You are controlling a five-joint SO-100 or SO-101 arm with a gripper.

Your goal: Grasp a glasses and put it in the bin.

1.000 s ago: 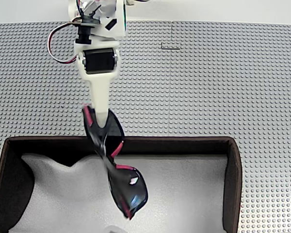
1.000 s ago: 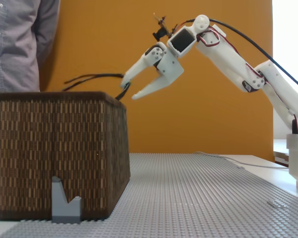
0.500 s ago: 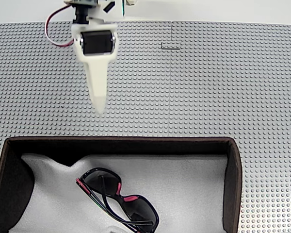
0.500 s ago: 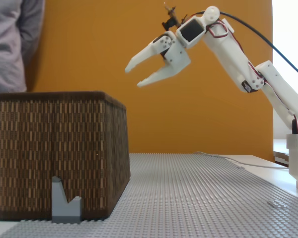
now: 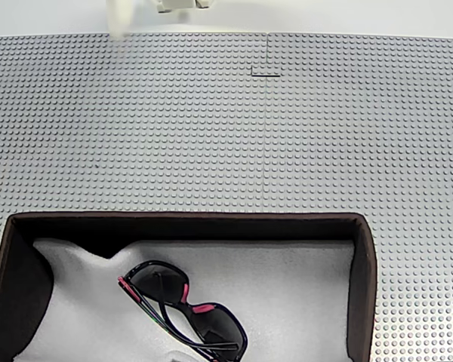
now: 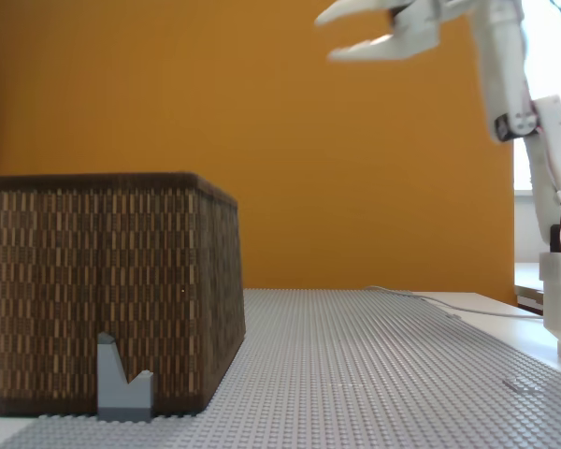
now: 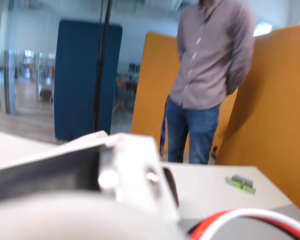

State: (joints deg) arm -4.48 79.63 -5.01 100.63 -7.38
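While the glasses (image 5: 183, 311) lay on the white foam lining inside the bin (image 5: 362, 286), toward the lower left of its floor in a fixed view, lenses dark, frame black with pink accents, the gripper (image 6: 341, 33) hung high in a fixed view from the side, well above and to the right of the bin's woven brown wall (image 6: 103, 290). Its jaws were spread apart, nothing between them. And a person in a grey shirt (image 7: 210, 60) and jeans stood by an orange partition (image 7: 275, 115) in the wrist view, blurred.
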